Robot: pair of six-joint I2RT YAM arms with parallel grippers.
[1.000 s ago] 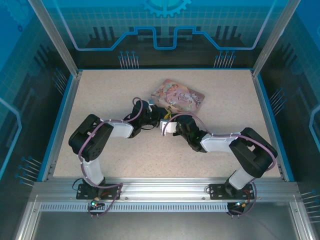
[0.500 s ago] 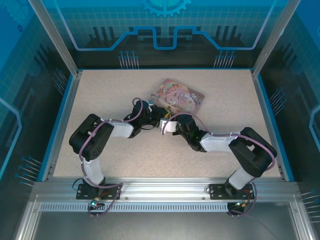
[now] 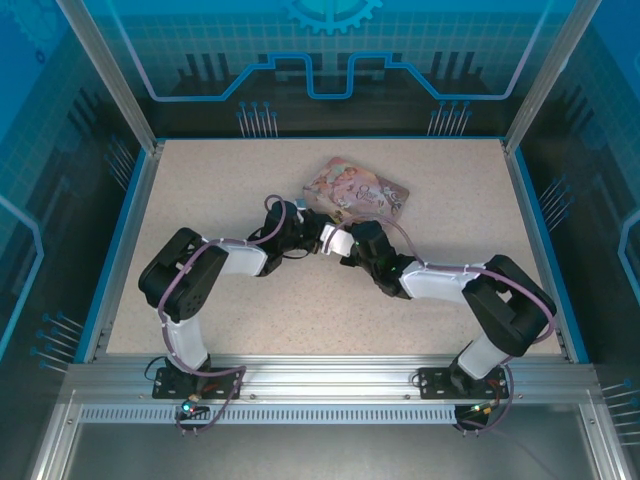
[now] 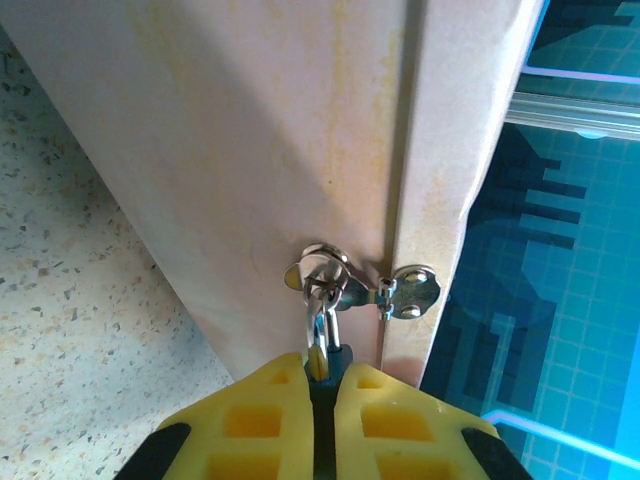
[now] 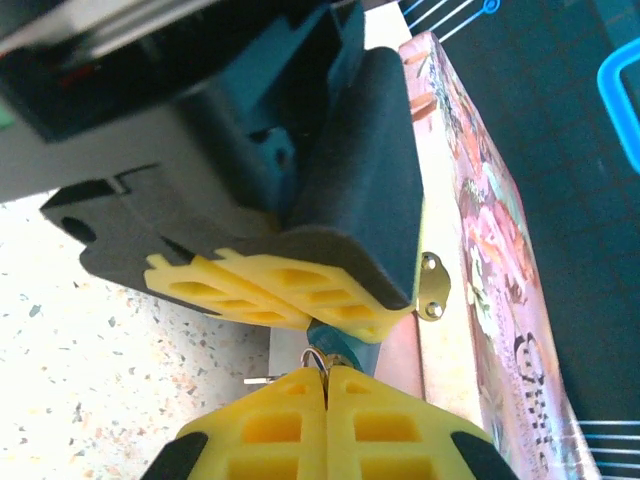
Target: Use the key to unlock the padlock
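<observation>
Looking down from the top camera, we see the pink tin box lying flat on the speckled worktop, a little toward 12 o'clock from the middle. Both arms reach in to its 7 o'clock corner, the left from about 8 o'clock and the right from about 4 o'clock, and they meet there nose to nose.

In the left wrist view, the left pincer is at 6 o'clock with its yellow fingers drawn nearly together. The padlock sits in the narrow gap between them. Its thin silver shackle rises toward 12 o'clock and passes through the small metal loop on the box's pale side wall. Just at 3 o'clock of that loop is the hasp plate, fixed across the seam of the lid. So the lock hangs on the box's clasp and the left pincer grips it.

In the right wrist view, the right pincer is at 6 o'clock with its two yellow pads pressed fully together. The padlock's blue body is just beyond its tips, under the other arm's yellow fingers. A thin metal sliver juts out at 9 o'clock of those closed tips. We cannot tell whether it is the key, or whether anything is pinched between the pads.
</observation>
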